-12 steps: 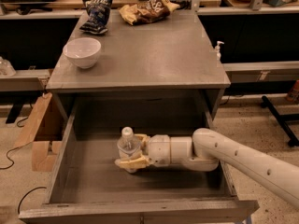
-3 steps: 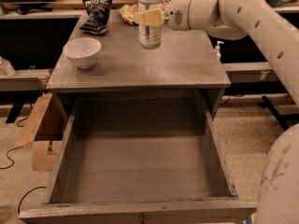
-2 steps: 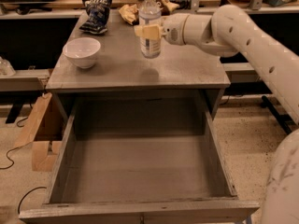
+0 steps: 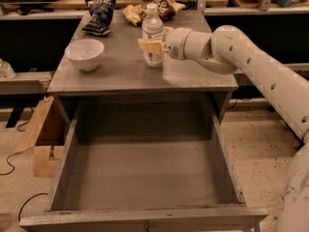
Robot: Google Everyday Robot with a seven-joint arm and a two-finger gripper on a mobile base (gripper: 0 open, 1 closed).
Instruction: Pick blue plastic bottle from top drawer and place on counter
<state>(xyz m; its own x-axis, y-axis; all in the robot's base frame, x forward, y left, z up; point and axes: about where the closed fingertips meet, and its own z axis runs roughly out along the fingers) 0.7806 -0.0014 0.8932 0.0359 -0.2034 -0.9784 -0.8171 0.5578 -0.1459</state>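
Bowl (image 4: 84, 53): one, white, on the counter (image 4: 120, 74) at left.
Dark snack bag (image 4: 99, 16): one, back left.
Blue plastic bottle (image 4: 152, 25): one — upright on counter.
Claw (image 4: 155, 39): one — clamped around the bottle's label, from its right.
Top drawer (image 4: 145, 173): one, open.

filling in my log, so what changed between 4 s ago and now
The gripper, shut on the blue plastic bottle, lifted it out of the top drawer, carried it over the counter, then lowered it; the bottle now stands upright there, still held. The drawer stayed open; the white bowl and snack bags did not move.
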